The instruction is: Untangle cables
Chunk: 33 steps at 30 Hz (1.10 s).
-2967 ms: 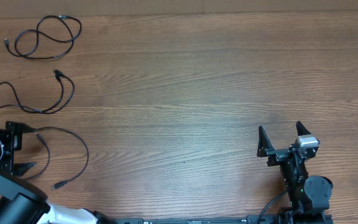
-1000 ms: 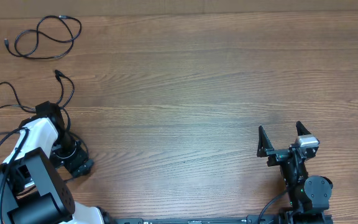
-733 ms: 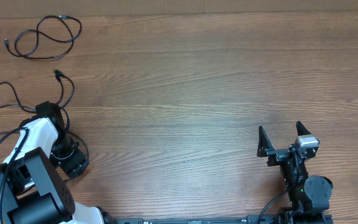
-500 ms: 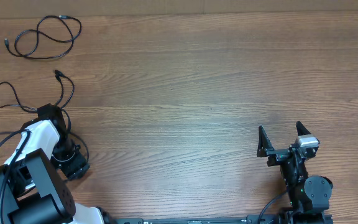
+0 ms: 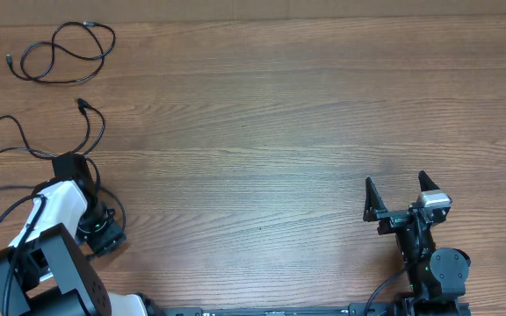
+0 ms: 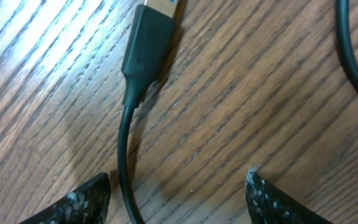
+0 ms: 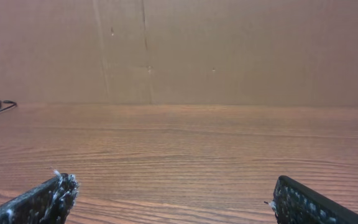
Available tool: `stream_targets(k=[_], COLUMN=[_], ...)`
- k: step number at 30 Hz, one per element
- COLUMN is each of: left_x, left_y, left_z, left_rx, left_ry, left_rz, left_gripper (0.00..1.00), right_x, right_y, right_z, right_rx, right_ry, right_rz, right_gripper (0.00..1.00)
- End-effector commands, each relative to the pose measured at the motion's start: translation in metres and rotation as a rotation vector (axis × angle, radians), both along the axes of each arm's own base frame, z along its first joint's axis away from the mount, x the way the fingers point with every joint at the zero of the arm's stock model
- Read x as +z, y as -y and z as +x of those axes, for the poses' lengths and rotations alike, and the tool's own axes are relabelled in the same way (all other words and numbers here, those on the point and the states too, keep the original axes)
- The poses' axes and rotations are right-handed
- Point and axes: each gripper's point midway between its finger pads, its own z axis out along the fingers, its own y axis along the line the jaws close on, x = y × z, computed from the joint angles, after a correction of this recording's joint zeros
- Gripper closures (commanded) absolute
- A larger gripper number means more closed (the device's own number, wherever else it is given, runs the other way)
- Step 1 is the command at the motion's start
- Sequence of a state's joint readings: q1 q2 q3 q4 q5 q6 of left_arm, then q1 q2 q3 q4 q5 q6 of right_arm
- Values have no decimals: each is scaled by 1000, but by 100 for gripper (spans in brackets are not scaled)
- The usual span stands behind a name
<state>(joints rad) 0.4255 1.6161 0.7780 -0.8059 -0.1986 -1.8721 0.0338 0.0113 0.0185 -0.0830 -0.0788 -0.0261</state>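
Apparently the sorting is far along: on the brown wooden desk (image 5: 279, 132) the three thin black cables lie apart from each other, all at the left side. The looped black cable at the far corner (image 5: 57, 44) and the wavy black cable beside it (image 5: 82, 105) touch nothing, I think so that each one can be seen as free. The third black cable with the flat plug (image 6: 146, 46) lies under the left arm. The left tool (image 6: 176, 190) hovers low over it with fingers spread. The cord passes between them, close to one fingertip (image 6: 86, 199), just behind the plug; nothing is pinched yet. I judge it stands so because the stiff plug end gives the surest hold. The right tool (image 5: 396, 184) rests released and empty, well apart, probably to keep out of the way.
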Motion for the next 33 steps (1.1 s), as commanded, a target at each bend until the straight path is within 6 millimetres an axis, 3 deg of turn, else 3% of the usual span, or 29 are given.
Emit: stream_targets(k=[1, 6, 8, 11, 16, 20, 28, 33], left_x=[-32, -49, -52, -54, -54, -52, -45, -29], left_y=[35, 46, 45, 33, 18, 12, 5, 2], left_z=[-37, -47, -49, -43, -33, -29, -17, -15], left_rx=[-44, -45, -46, -110, -211, -267, -345, -347], left_ry=[-105, -80, -76, -67, -49, -56, -51, -98], left_rz=[-166, -187, -179, -125, -64, -42, -33, -52], left_gripper=[30, 30, 42, 69, 79, 96, 96, 96], right_x=[-3, -3, -3, -3, -3, -3, -3, -3], right_y=[-1, -1, -1, -1, -1, -1, -1, -1], right_z=[0, 0, 0, 0, 0, 0, 0, 0], right_rx=[6, 6, 6, 6, 6, 6, 6, 6], right_ry=[1, 1, 1, 1, 1, 1, 1, 1], right_rz=[-1, -1, -1, -1, -1, -1, -1, -1], right_gripper=[0, 0, 0, 0, 0, 0, 0, 0])
